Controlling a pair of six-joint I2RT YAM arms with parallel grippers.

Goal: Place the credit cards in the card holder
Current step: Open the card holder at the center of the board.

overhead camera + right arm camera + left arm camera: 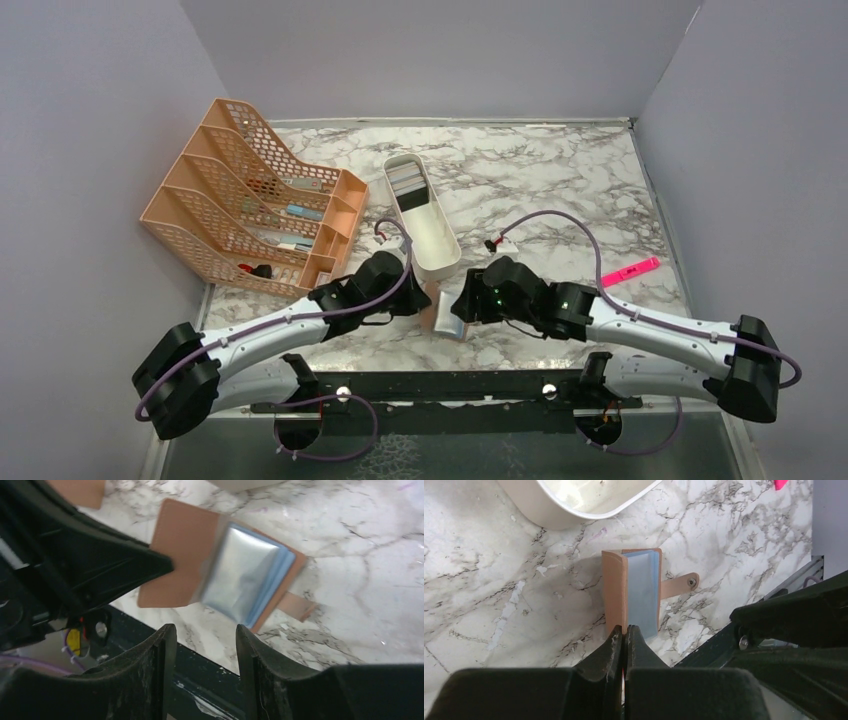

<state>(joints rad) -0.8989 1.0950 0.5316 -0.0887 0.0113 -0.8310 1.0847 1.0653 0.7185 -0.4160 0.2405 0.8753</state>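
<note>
The tan card holder [446,316] lies open on the marble near the front edge, between both grippers. In the left wrist view its cover [615,592] stands on edge beside light blue clear plastic sleeves, with the snap strap [681,584] out to the right. My left gripper [625,630] is shut on the cover's near edge. In the right wrist view the holder [177,555] is spread flat with clear, light blue plastic sleeves stacked in it. My right gripper [206,635] is open and empty just to the right of it. Cards lie in the white tray.
The white oblong tray [437,250] stands just behind the holder; its wall shows in the left wrist view [549,510]. An orange mesh file rack [240,195] is at the back left. A pink highlighter [630,270] lies at the right. The table's dark front rail [210,665] runs under the right gripper.
</note>
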